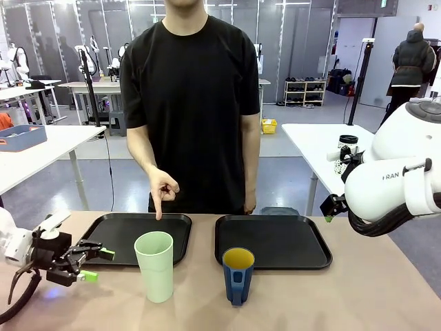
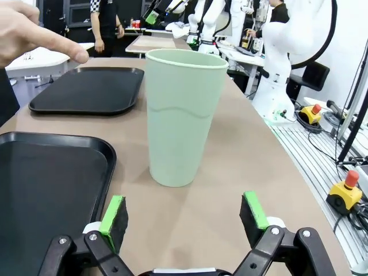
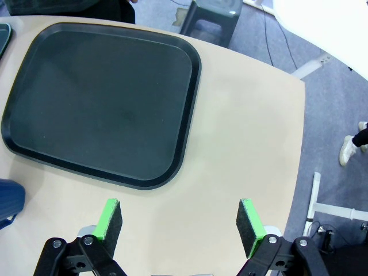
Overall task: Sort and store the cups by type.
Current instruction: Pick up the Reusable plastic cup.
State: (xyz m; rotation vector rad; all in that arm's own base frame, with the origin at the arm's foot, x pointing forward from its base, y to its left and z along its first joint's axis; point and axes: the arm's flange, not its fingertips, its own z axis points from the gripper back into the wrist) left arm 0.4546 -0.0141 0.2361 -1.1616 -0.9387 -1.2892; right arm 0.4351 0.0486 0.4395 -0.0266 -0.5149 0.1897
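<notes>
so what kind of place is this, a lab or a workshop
Most likely a robotics lab in an open hall: a white robot arm, a red-topped emergency stop box on a slatted metal bench, and white work tables behind the person.

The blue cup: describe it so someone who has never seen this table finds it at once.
On the tan table, find the black tray on the robot's right. The blue cup stands upright in front of that tray's near left corner. It is shorter and darker than the pale green cup on its left, and yellow inside.
</notes>
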